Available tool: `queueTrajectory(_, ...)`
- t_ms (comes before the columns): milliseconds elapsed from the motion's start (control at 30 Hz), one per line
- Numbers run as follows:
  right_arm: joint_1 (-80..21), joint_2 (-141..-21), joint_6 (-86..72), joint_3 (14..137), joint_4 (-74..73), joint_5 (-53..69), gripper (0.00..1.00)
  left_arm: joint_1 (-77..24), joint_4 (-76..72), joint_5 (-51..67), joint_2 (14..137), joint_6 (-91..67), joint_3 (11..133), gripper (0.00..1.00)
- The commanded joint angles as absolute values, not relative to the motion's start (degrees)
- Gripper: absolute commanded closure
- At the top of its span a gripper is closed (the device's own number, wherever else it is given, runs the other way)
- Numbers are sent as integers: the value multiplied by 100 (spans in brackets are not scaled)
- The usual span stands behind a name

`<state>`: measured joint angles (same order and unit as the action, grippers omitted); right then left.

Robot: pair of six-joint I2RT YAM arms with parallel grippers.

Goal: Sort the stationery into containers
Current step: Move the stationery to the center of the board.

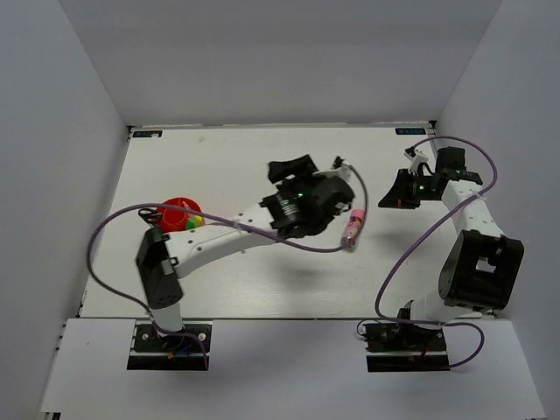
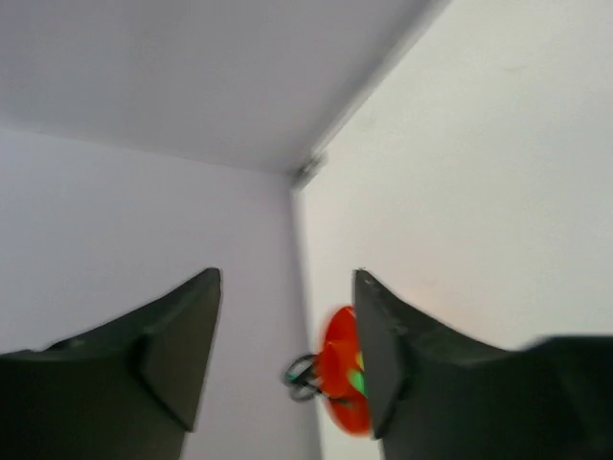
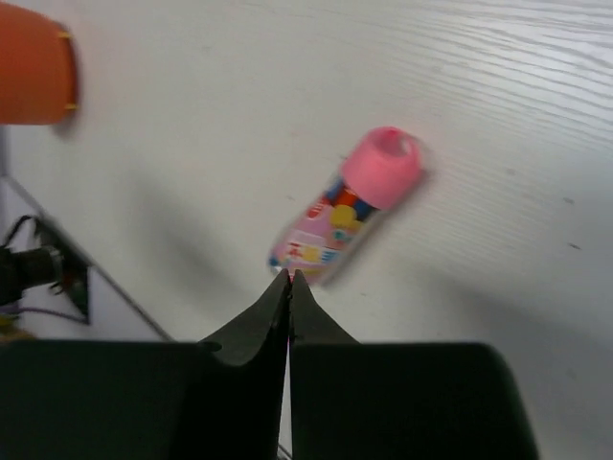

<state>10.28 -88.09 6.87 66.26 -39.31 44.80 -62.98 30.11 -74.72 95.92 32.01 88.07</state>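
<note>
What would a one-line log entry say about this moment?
left jaws open, empty | right jaws shut, empty, near tube | tube lying on table | cup holds scissors

Left end effector spread; right end effector closed.

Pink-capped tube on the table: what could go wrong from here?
The right hand is shut, tips well above the table, short of the pink-capped tube; advancing would likely shove or roll it. The red cup sits beyond the left arm, so carrying the tube across risks a collision.
</note>
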Motion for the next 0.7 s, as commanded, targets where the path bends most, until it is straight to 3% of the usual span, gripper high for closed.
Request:
queueTrajectory(0, 1063, -8254, 817, 6522, -3588, 2930, 100, -6391, 6234, -5670, 10667, -287, 10955, 27)
queueTrajectory(67, 1081, -7913, 914, 6329, -3279, 2403, 44, -6180, 6940, -4237, 11264, -1059, 11511, 25)
queueTrajectory(100, 1090, -7814, 888, 6163, -2913, 2078, 22, -6170, 6813, -4010, 11294, -1124, 11488, 25)
queueTrajectory(133, 1099, -7605, 766, 6031, -2744, 1944, 9, -6179, 6585, -3808, 11259, -1090, 11357, 23)
queueTrajectory(233, 1239, -7261, 342, 5459, -2084, 1940, 12, -6047, 5741, -2411, 11223, -1554, 11074, 22)
queueTrajectory(267, 1300, -7277, 299, 5502, -2118, 2438, 27, -5864, 5583, -1634, 11267, -1677, 11039, 23)
queueTrajectory(300, 1353, -7364, 203, 5606, -2344, 2478, 57, -5810, 5390, -1374, 11294, -1774, 10996, 23)
queueTrajectory(333, 1388, -7461, 98, 5694, -2477, 2505, 100, -5749, 5266, -1188, 11303, -1906, 10926, 25)
queueTrajectory(533, 1599, -7576, -193, 5827, -2637, 2864, 100, -5528, 3781, 306, 11373, -1960, 10390, 21)
queueTrajectory(667, 1714, -7603, -272, 5871, -2725, 3172, 91, -5493, 2894, 905, 11645, -2135, 10362, 17)
